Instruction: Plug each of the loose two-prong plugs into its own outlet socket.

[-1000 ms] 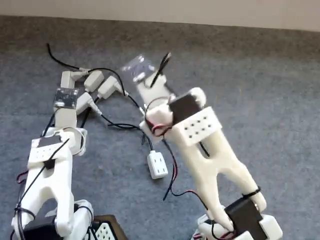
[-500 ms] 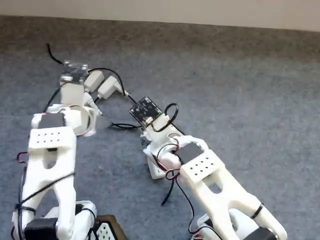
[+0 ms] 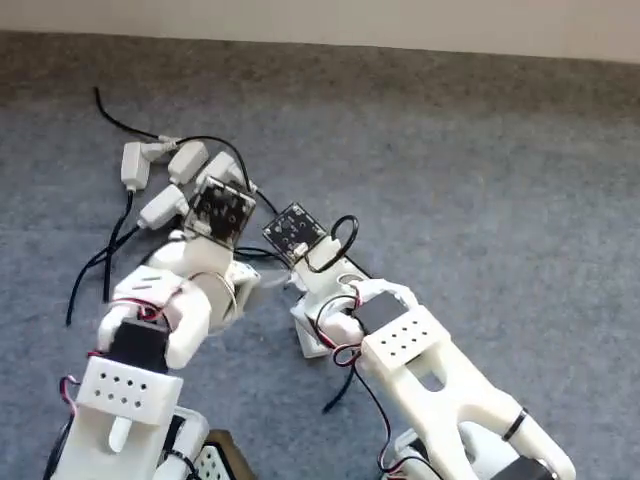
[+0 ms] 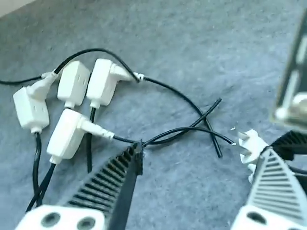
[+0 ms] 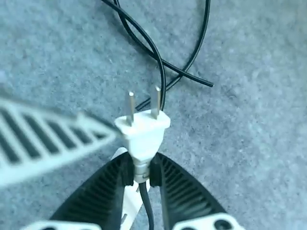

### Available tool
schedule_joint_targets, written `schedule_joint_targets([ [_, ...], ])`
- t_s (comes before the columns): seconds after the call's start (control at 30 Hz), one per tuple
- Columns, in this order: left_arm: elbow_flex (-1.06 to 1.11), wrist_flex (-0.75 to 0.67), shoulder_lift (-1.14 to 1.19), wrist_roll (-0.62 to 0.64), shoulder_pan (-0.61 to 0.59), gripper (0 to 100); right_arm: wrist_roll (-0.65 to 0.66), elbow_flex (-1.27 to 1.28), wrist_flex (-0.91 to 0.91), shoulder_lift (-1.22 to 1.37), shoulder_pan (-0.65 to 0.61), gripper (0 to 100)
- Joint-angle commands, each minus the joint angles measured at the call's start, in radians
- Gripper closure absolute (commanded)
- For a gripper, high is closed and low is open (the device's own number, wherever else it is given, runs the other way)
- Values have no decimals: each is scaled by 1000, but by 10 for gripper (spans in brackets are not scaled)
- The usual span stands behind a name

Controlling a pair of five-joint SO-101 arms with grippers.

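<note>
My right gripper (image 5: 141,167) is shut on the neck of a white two-prong plug (image 5: 142,129), prongs pointing away over the grey carpet. My left gripper (image 4: 201,152) is open just beside it, and one ribbed finger (image 5: 48,139) crosses the right wrist view next to the plug. The same plug (image 4: 247,143) shows near the left gripper's far finger. In the high view both wrists meet mid-carpet, the left gripper (image 3: 248,274) close to the right arm's wrist (image 3: 295,230). A white outlet socket block (image 3: 306,337) lies partly under the right arm.
Several white plug and adapter bodies (image 4: 72,86) with black cords lie in a cluster at the far left (image 3: 165,165). Loose black cord ends (image 4: 206,129) cross the carpet between the cluster and the grippers. Bare carpet (image 3: 500,180) stretches to the right.
The left arm has swung from the far-left cluster to the centre, ending beside the right gripper. The right arm came down toward the socket block a second ago and has since stayed put.
</note>
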Motion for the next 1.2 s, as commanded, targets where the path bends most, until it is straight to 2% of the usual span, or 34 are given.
schedule_joint_targets([
  [0.0, 59, -77, -18, 8, 33, 635, -28, -8, -8, -41, -15, 991],
  [0.3, 64, -169, 127, 6, 31, 638, -64, -13, 68, -76, -116, 991],
  [0.5, 67, -176, 180, 2, 36, 638, -71, -19, 136, -265, -31, 991],
  [0.63, 99, -180, 174, 0, 38, 638, -71, -110, 234, -344, -4, 991],
  [0.83, 101, -180, 174, 0, 38, 638, -77, -259, 326, -349, -2, 991],
  [1.17, 104, -175, 176, 0, 38, 638, -72, -272, 354, -343, 2, 991],
])
